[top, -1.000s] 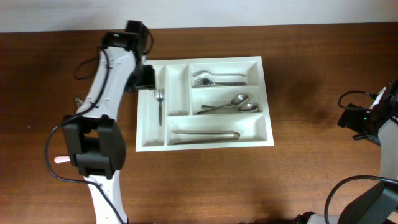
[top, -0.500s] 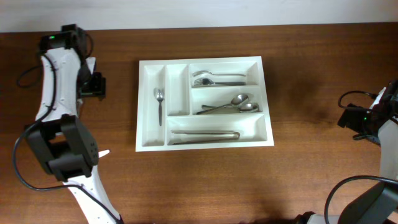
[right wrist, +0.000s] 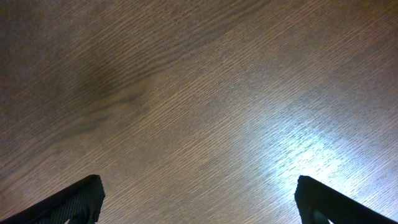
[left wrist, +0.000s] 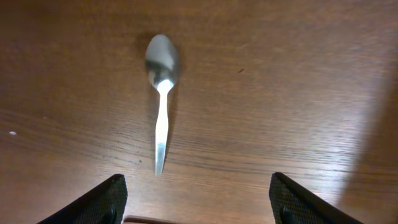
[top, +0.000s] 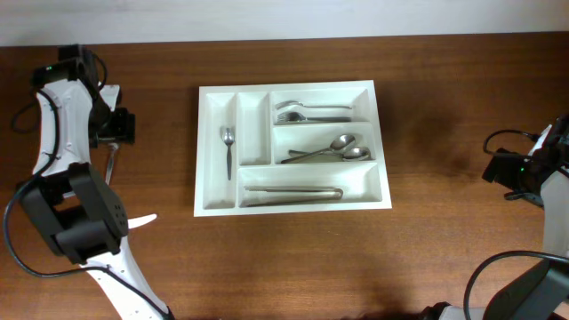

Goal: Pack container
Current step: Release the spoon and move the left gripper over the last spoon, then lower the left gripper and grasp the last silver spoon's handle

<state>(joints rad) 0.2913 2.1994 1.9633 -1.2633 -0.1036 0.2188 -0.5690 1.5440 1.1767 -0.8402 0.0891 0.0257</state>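
Spoon pickup judged in hand: left end effector (left wrist: pixel 202 199) held spread, empty; spoon (left wrist: pixel 160 99) just ahead on tabletop (left wrist: pixel 280 74); container (top: pixel 255 133) well apart, rightward; descent and closure on handle needed; right end effector (right wrist: pixel 202 199) spread, empty

The right claw (right wrist: pixel 199 208) hangs over the brown wood-grain counter (right wrist: pixel 186 93), its two dark fingertips (right wrist: pixel 78 199) spread wide at the lower corners; pale glare at right

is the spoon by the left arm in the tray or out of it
Out. The spoon lies flat on the table by the open left gripper, left of the tray.
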